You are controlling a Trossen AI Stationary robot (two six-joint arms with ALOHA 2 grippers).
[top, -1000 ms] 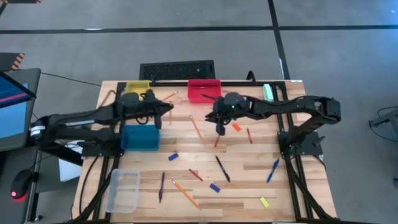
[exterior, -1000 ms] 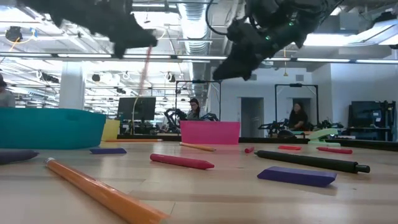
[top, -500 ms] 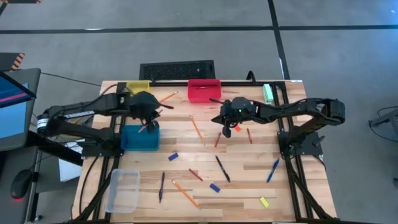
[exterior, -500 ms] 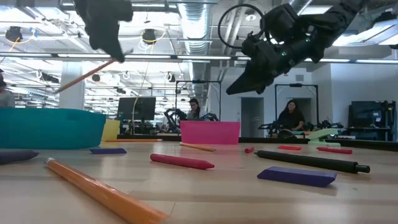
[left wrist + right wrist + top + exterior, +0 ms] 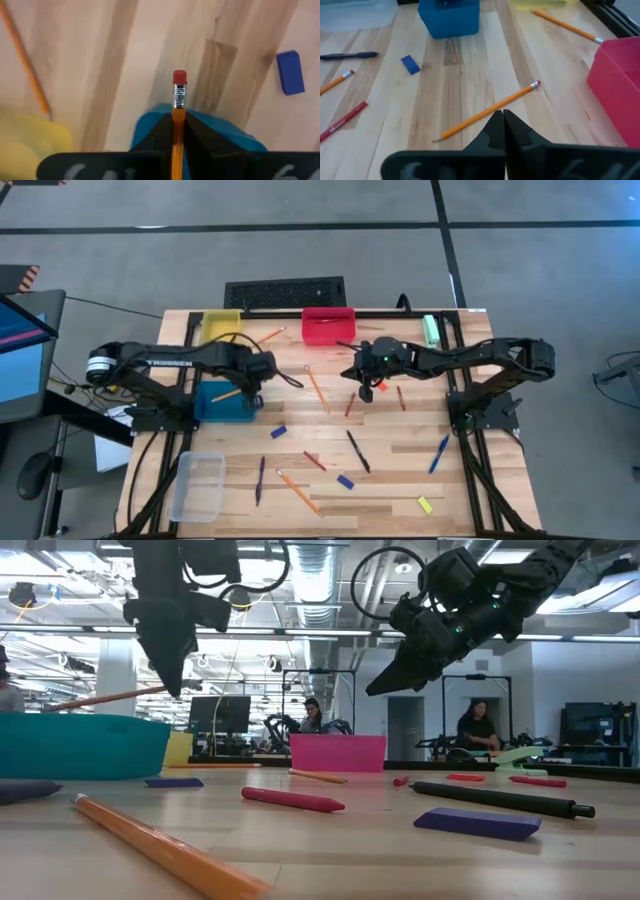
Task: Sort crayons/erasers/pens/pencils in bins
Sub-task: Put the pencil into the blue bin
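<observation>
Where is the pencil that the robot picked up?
In the high view, the left hand holds the pencil over the teal bin, left of middle.

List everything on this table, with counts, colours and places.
bins: four; yellow, red, teal, clear; the table's left and far sides
pencils: four, orange; three lying on the table, one held
pens: three; black, purple, blue; near half
crayons: three, dark red; mid-table
erasers: four; two blue, one yellow, one orange-red by the right gripper
left gripper: shut on a pencil, over the teal bin
right gripper: shut, empty, raised mid-table
</observation>
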